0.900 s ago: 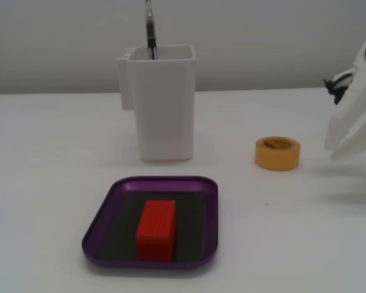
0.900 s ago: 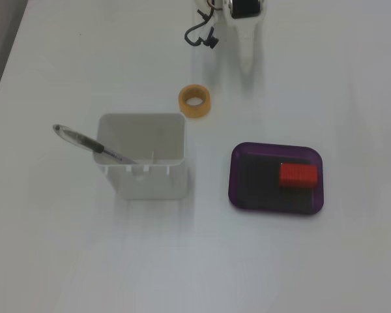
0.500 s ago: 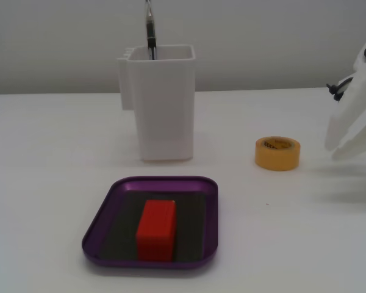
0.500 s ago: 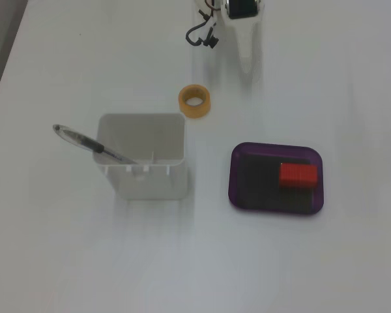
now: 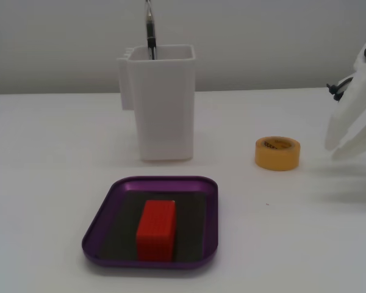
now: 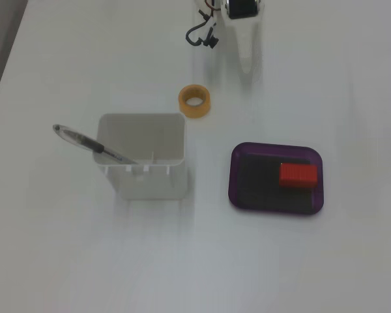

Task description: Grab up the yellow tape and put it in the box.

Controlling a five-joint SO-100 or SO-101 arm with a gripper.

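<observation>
The yellow tape (image 5: 277, 152) lies flat on the white table, to the right of the white container; in the fixed view from above it (image 6: 194, 101) lies just beyond the container. The box (image 5: 110, 213) is a purple tray near the front, with a red block (image 5: 156, 230) on its dark floor; it also shows from above (image 6: 238, 176). My white gripper (image 5: 332, 151) hangs at the right edge, apart from the tape, its fingertips close together and empty. From above my gripper (image 6: 246, 65) is at the top, right of the tape.
A tall white container (image 5: 163, 110) with a pen (image 5: 150, 30) stands behind the tray, left of the tape; from above the container (image 6: 142, 156) is left of the tray. A black cable (image 6: 202, 34) hangs by the arm.
</observation>
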